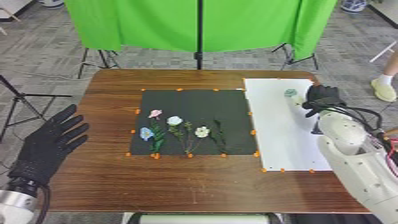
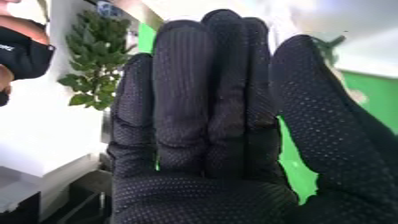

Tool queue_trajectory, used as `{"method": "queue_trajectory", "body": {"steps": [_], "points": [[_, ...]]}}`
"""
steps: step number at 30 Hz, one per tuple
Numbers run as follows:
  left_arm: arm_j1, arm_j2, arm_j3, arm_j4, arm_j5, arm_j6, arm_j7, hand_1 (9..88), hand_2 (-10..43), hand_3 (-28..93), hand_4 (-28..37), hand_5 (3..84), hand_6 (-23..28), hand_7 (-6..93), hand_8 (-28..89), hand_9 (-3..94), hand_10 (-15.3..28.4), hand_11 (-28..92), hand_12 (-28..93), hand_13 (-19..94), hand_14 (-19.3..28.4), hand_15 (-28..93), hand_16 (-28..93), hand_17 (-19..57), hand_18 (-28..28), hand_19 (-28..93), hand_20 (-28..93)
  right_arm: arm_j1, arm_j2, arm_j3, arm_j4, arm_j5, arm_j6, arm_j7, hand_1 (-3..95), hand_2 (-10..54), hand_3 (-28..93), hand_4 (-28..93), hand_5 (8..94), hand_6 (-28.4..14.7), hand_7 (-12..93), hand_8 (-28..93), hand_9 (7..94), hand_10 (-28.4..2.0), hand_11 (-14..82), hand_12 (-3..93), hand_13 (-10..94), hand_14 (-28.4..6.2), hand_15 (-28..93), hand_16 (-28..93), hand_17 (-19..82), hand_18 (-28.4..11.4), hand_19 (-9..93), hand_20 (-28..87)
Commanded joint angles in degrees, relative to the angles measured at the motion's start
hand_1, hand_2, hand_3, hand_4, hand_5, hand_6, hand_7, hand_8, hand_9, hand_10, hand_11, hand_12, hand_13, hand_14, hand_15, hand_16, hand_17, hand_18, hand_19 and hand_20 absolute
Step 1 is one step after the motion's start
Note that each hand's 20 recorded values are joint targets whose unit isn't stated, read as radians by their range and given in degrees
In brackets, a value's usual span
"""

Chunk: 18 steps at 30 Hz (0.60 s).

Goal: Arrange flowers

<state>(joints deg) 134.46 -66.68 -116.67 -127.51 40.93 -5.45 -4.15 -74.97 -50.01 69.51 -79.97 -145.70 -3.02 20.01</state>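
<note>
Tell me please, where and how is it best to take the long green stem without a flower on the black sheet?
I would pinch the green stem near its middle, from above and slightly from the right. It lies flat and thin, running near to far, so thumb and fingers could close across it. The white flower lies close on its left.
</note>
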Motion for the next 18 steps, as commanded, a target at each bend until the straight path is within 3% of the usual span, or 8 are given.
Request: {"method": "queue_trajectory", "body": {"steps": [1, 5, 13, 18], "points": [[0.65, -0.57, 0.12, -0.02, 0.2, -0.1, -0.28, 25.5, 0.0, 70, -28.2, 24.5, 1.6, 20.8, -12, 19.8, 9.7, 21, 15, 14, 12.1, 33, -1, -11.8, 18.3, 40, 7, -2.52, 0.01, 1.26, -4.1, -0.29, 1.68, -0.58, 44.3, -6.5, 82, -28, 75.1, 3.4, 41, -12, 86.1, -4.0, 28.0, 33.6, 79, -1.4, 56, 23, 26, -16.7, 75, 37], [0.54, -0.38, 0.05, 0.06, 0.23, -0.49, -0.28, 25.5, 0.0, 70, -28.2, 24.5, 1.7, 20.7, -12, 19.8, 9.7, 21, 15, 14, 12.1, 33, -1, -11.8, 18.3, 40, 7, -4.03, 0.24, 2.32, -7.25, -1.89, 2.75, -1.17, 43.9, -7.6, 83, -28, 76.2, 3.0, 41, -12, 86.8, -4.3, 28.6, 34.2, 79, -1.7, 57, 23, 26, -16.8, 76, 37], [0.54, -0.21, -0.12, 0.2, 0.16, -0.68, -0.55, 25.5, 0.1, 70, -28.2, 24.5, 1.6, 20.8, -12, 19.8, 9.7, 21, 15, 14, 12.2, 33, -1, -11.8, 18.3, 40, 7, -3.15, -1.03, -1.08, -13.08, -0.79, 11.39, -8.63, 43.8, -8.2, 84, -28, 76.6, 2.7, 41, -11, 86.9, -4.6, 28.5, 35.2, 79, -1.7, 58, 23, 26, -16.8, 76, 37], [0.42, 0.03, 0.49, 0.19, 0.02, -0.39, -0.32, 25.5, 0.2, 70, -28.2, 24.4, 1.6, 20.7, -12, 19.8, 9.7, 21, 15, 14, 12.2, 33, -1, -11.8, 18.3, 40, 7, 1.47, -4.06, -7.59, -12.09, -3.81, 10.59, -14.4, 43.9, -8.0, 84, -28, 76.7, 2.7, 41, -11, 86.8, -4.2, 28.6, 35.7, 79, -1.6, 59, 23, 26, -16.7, 76, 37]]}}
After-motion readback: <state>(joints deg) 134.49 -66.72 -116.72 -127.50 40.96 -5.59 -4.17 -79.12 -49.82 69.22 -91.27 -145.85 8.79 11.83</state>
